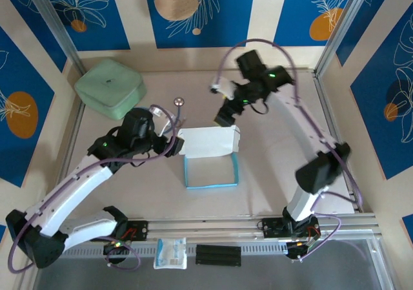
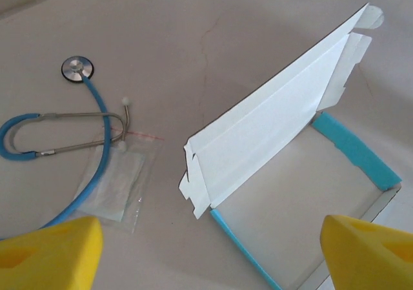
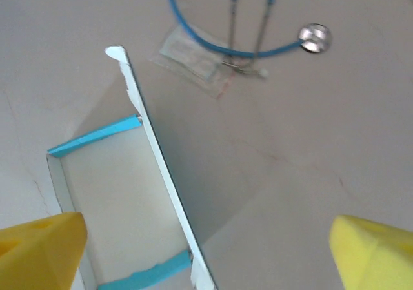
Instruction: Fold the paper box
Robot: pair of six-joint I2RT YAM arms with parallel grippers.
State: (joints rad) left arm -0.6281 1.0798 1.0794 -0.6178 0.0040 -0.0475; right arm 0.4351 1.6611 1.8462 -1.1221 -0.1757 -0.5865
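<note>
Side by side, the left arm (image 1: pixel 84 180) and right arm (image 1: pixel 303 141) wear glossy white shells over their long links, with bulky black housings at every joint. Thin purple cables (image 1: pixel 258 43) loop loosely along both, small green lights (image 1: pixel 271 77) glow on the black joint blocks, and red wiring (image 1: pixel 132 230) shows at the black bases (image 1: pixel 293 228). The left tool (image 1: pixel 173 146) and right tool (image 1: pixel 226 117) are black, and the wrist cameras show their fingers (image 2: pixel 48 251) as bright yellow wedges.
</note>
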